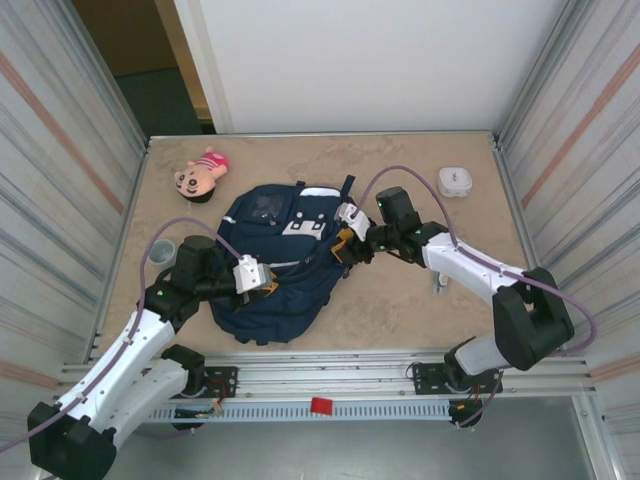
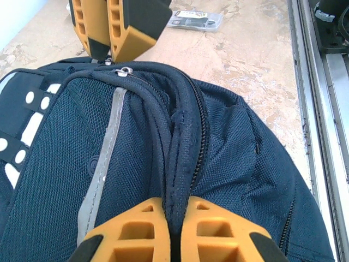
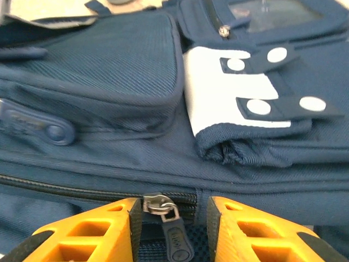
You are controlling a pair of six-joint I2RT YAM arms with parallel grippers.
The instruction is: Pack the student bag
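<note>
The bag is lying in the middle of the table, reaching almost to its near edge. The left gripper is pinching the bag's raised seam, fingers pressed tight on it. The right gripper is standing partly spread, straddling the zipper pull without clamping it.

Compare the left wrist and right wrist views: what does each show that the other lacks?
Left wrist: the left hand pinching a seam ridge of the large navy-blue fabric backpack, and a clear plastic case beyond. Right wrist: a navy zipper pull tab between the right hand's parted fingers, and a navy rubber tab. Shared: the backpack, the silver zipper slider, the right hand.
</note>
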